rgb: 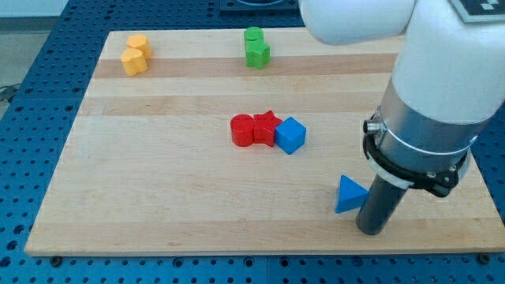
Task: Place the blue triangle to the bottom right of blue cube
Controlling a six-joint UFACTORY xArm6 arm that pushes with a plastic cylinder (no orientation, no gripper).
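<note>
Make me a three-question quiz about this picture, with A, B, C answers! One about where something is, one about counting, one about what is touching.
1. Where is the blue triangle compared with the blue cube?
A. Toward the view's top left
B. Toward the view's bottom right
C. Straight above it

2. How many blue blocks are on the wooden board?
A. One
B. Two
C. Four

3. What is the blue cube touching?
A. The red star
B. A green block
C. Nothing

Answers:
1. B, the triangle sits lower and further right, next to my tip.
2. B, only the cube and the triangle are blue.
3. A, the cube presses against the red star, which sits beside a red cylinder.
</note>
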